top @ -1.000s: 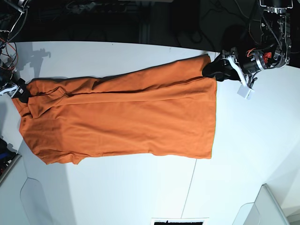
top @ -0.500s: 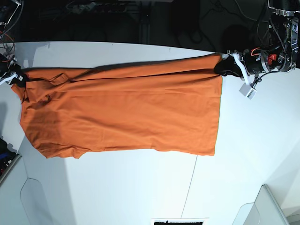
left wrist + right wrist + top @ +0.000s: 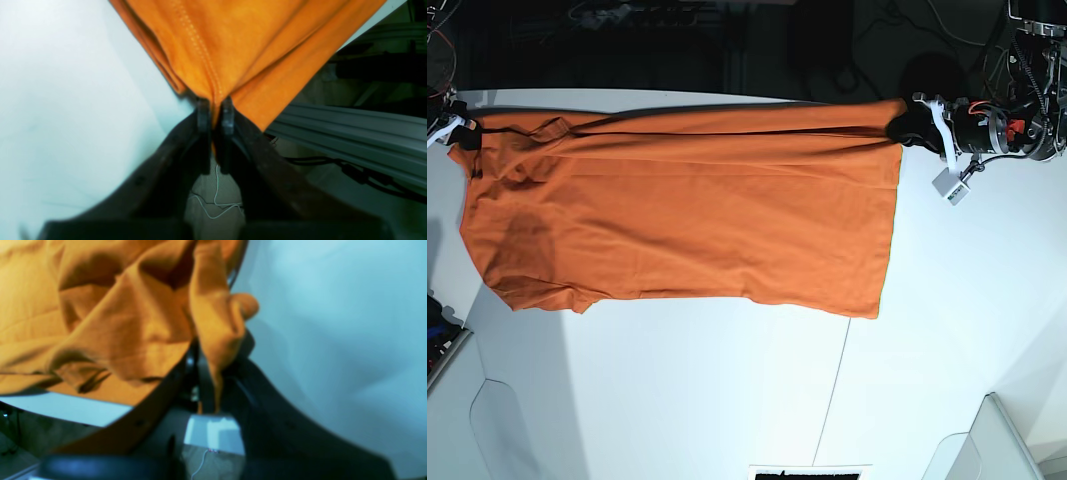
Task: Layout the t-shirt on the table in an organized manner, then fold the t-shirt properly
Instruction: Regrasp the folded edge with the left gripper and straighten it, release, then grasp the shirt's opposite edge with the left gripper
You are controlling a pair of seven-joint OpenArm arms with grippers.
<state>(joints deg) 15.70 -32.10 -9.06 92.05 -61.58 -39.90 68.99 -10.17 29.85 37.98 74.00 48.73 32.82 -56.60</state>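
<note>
White table (image 3: 727,400) is filling my base view, and the t-shirt (image 3: 687,220) is lying stretched across its far half. I am seeing the left gripper (image 3: 215,111) pinching a hem corner tightly, while the right gripper (image 3: 213,373) is clamping bunched fabric at the opposite end near the table's edge.

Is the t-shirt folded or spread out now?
Spread out: the t-shirt lies stretched across the table, held at both ends.
</note>
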